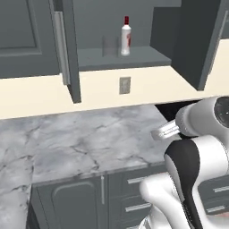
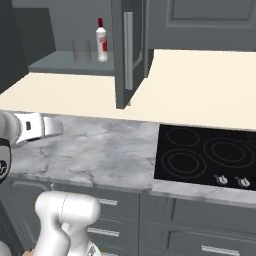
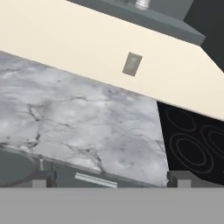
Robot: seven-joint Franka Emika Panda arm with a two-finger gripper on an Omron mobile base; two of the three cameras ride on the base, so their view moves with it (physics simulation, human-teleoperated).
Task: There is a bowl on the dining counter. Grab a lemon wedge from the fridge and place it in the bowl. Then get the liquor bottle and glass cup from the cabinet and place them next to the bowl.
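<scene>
The liquor bottle (image 1: 126, 38) (image 2: 102, 44), white with a red cap and label, stands upright on the shelf of the open upper cabinet (image 1: 134, 57) (image 2: 55, 62). The clear glass cup (image 1: 109, 46) (image 2: 81, 50) stands just left of it. My gripper (image 3: 111, 178) is open with nothing between its widely spread fingertips (image 3: 43, 177). It hangs low over the counter's front edge, well below the shelf. In the hand view the bottle's base (image 3: 142, 4) just shows at the top edge. The bowl, the lemon wedge and the fridge are out of view.
A grey marble counter (image 1: 89, 138) (image 3: 87, 122) runs under the cabinet, with a black cooktop (image 2: 205, 155) (image 3: 192, 140) to its right. Both cabinet doors (image 1: 69, 49) (image 2: 127, 50) stand open, jutting outward. A wall outlet (image 1: 125, 85) (image 3: 132, 64) sits on the cream backsplash. Drawers (image 2: 200, 220) lie below.
</scene>
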